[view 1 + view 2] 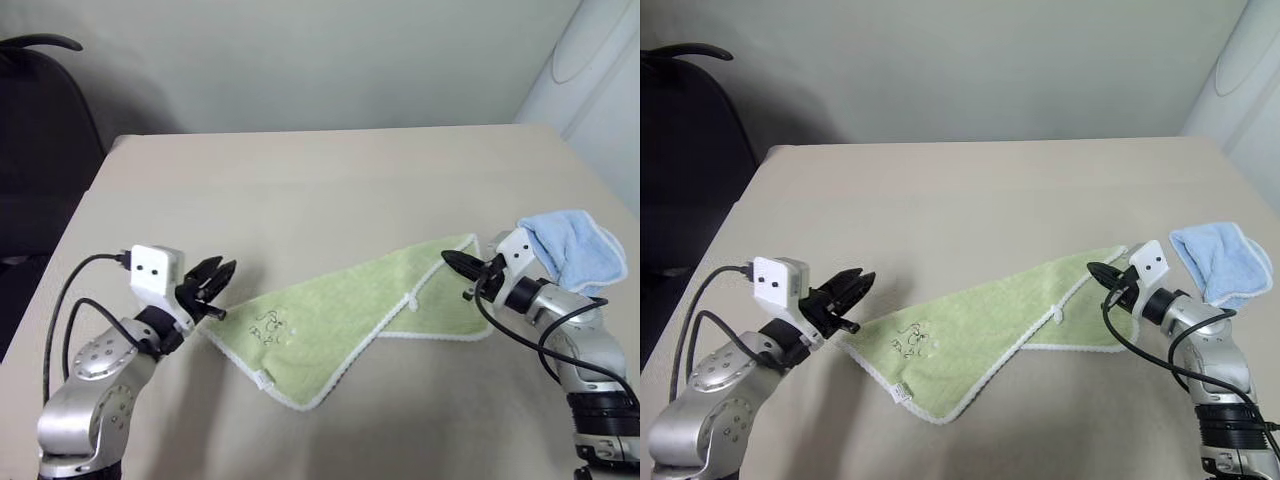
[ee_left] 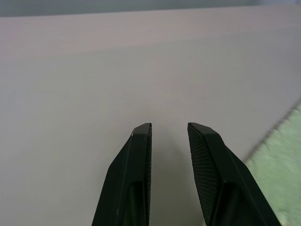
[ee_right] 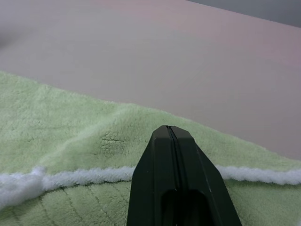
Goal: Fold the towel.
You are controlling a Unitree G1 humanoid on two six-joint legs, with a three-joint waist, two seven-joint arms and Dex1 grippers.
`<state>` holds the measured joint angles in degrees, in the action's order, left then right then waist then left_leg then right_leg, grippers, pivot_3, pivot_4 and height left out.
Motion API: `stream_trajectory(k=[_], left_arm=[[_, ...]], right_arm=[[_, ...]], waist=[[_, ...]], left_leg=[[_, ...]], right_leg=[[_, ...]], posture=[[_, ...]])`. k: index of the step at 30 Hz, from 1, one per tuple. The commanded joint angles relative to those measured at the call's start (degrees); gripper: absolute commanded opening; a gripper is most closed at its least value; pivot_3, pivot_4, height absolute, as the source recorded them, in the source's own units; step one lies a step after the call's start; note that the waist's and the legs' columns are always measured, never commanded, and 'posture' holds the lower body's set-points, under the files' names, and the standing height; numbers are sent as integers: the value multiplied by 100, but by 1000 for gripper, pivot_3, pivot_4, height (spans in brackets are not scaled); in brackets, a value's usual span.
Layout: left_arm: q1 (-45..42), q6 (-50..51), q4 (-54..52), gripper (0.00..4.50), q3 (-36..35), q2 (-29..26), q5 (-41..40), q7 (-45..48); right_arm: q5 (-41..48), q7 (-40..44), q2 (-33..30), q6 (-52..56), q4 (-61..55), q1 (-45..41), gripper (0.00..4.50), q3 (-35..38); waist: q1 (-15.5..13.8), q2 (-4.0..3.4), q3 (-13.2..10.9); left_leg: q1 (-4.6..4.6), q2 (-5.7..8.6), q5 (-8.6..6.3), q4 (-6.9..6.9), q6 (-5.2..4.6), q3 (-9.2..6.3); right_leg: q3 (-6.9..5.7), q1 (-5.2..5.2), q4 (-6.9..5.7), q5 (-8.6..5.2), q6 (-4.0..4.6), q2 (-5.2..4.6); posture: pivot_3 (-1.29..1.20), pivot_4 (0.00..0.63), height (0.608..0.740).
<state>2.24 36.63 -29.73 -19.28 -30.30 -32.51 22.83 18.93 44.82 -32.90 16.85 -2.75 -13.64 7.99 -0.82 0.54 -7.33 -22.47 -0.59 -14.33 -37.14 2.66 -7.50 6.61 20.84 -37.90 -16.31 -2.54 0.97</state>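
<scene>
The light green towel (image 1: pixel 340 320) lies on the table, partly doubled over, with white edging and a small dark embroidered mark (image 1: pixel 268 325) near its left corner. My left gripper (image 1: pixel 222 272) hovers just beyond that corner, open, with nothing between its fingers (image 2: pixel 141 155); a strip of towel (image 2: pixel 282 174) shows beside it in the left wrist view. My right gripper (image 1: pixel 450 258) is shut at the towel's far right corner. Its closed tips (image 3: pixel 170 129) sit just over the cloth (image 3: pixel 70 132), and I see no cloth pinched between them.
A small light blue cloth (image 1: pixel 575 248) lies bunched by my right wrist near the table's right edge. The beige table (image 1: pixel 330 180) stretches bare behind the towel. A dark chair (image 1: pixel 40 150) stands off the left side, and a flat white panel at the back right.
</scene>
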Motion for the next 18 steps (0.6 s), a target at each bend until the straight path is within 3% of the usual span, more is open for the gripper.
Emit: stream_trajectory(k=[1,18], left_arm=[[13,-39,-223,1327,-35,-57,-84,94],[-389,-16,58,1327,198,-309,42,349]], right_arm=[[174,83,-109,-116,-217,-15,12,219],[-83,-201,-170,-431,-281,162,12,289]], waist=[[3,0,0],[6,0,0]], left_leg=[[0,0,0,0,0,0],[0,0,-1,1,-2,-3]], right_leg=[[0,0,0,0,0,0],[-2,-1,0,0,2,-1]], posture=[[0,150,740],[0,150,740]])
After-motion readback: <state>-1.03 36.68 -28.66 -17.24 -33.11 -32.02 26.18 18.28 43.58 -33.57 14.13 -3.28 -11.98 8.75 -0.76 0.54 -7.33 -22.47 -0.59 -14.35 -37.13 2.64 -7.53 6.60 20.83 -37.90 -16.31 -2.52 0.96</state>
